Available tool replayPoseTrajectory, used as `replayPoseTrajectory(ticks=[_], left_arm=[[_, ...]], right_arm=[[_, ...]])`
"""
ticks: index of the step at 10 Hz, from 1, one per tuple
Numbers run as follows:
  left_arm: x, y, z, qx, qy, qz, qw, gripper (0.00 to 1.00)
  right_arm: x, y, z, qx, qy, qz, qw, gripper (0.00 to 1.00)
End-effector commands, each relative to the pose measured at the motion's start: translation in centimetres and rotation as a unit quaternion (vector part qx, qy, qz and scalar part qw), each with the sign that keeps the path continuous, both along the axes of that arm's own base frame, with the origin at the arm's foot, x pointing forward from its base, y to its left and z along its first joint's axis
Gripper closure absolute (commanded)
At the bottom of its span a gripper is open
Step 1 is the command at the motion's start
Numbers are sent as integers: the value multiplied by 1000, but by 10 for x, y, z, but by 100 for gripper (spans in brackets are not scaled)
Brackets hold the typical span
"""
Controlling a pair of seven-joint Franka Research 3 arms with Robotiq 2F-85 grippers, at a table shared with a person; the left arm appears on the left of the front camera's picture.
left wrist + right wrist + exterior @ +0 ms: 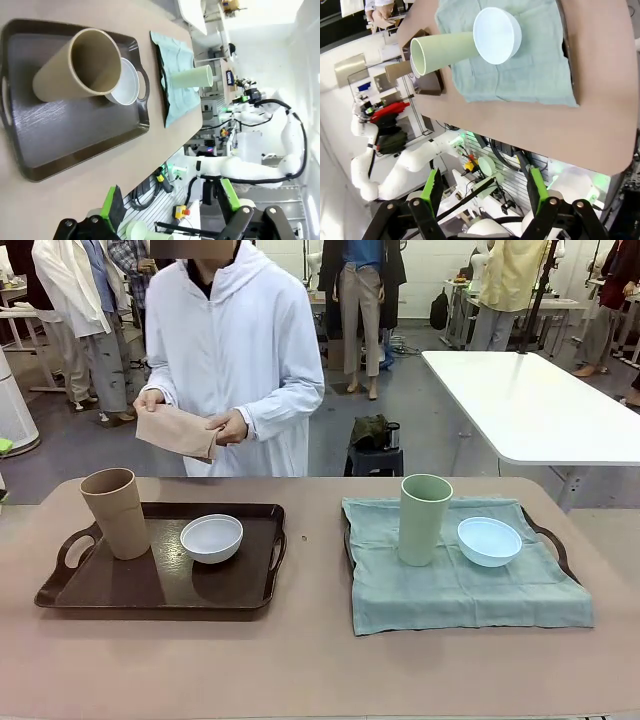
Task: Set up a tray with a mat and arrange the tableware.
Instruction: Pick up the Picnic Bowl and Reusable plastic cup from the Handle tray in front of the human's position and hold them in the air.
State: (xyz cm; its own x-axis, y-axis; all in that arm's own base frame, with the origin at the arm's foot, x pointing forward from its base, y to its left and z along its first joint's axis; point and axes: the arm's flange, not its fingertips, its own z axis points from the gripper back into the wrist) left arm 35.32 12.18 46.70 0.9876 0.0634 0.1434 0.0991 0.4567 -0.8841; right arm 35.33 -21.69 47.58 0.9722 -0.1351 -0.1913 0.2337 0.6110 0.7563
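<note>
Your left gripper, seen in its own wrist view, has its jaws spread wide with nothing between the green pads. It hangs off the table's near edge, well clear of the tableware. Your right gripper is in the same condition: fingers wide apart, nothing held, back from the table edge.

On the tan table, to your left, lies a dark brown rectangular tray with handles. The tall tan handleless tumbler stands upright, mouth up, at the tray's left rear, directly on the bare tray surface. The small white round bowl sits just beside it to the right, near the tray's middle. The front view shows a narrow gap between the two.

To your right, a second dark tray is covered by a pale blue-green cloth mat, rumpled, with its front edge hanging over the tray's near rim onto the table. On the mat the tall pale green handleless tumbler stands upright, and the small light blue round bowl sits just to its right, close but apart.

At the far side a person in a white hooded coat holds a folded tan cloth in both hands, above the table's far edge behind the left tray.
</note>
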Motion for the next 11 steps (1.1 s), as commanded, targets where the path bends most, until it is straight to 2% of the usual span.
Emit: replayPoseTrajectory(ticks=[1,3,4,11], left_arm=[[-3,9,-14,-24,-11,0,1000,0],[-6,5,-15,-5,-18,-13,1000,0],[-6,13,-14,-12,1,4,1000,0],[-6,13,-14,-12,1,4,1000,0]], right_arm=[[-9,-1,-8,27,-16,-12,999,12],[-12,-2,-9,41,-32,-17,999,12],[-9,-8,-6,9,0,-11,1000,12],[-9,-8,-6,9,0,-11,1000,12]])
